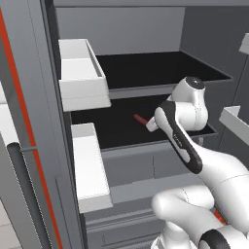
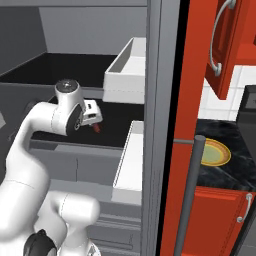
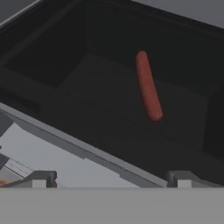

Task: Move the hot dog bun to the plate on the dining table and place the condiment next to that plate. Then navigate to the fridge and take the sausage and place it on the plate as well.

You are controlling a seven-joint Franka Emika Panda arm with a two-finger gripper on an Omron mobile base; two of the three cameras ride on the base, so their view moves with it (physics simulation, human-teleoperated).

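Fridge (image 1: 146, 39), doors open, dark shelves inside. Sausage (image 3: 148, 85): lying flat on lower dark shelf (image 3: 131, 109), untouched. Claw (image 3: 109, 178): fingers spread wide, holding nothing, just outside shelf edge, facing sausage. Plate (image 2: 216, 153): on dark marble surface (image 2: 227, 170) beside fridge.

Thin reddish-brown sausage (image 3: 147, 85) on a black shelf (image 3: 131, 109) of the dark grey fridge (image 1: 146, 29); round yellow, olive-centred plate (image 2: 216, 153) on black veined marble (image 2: 225, 172).

My two base cameras flank my arm, facing the open fridge (image 1: 146, 73); my hand camera looks closely down into its dark shelf (image 3: 109, 113).
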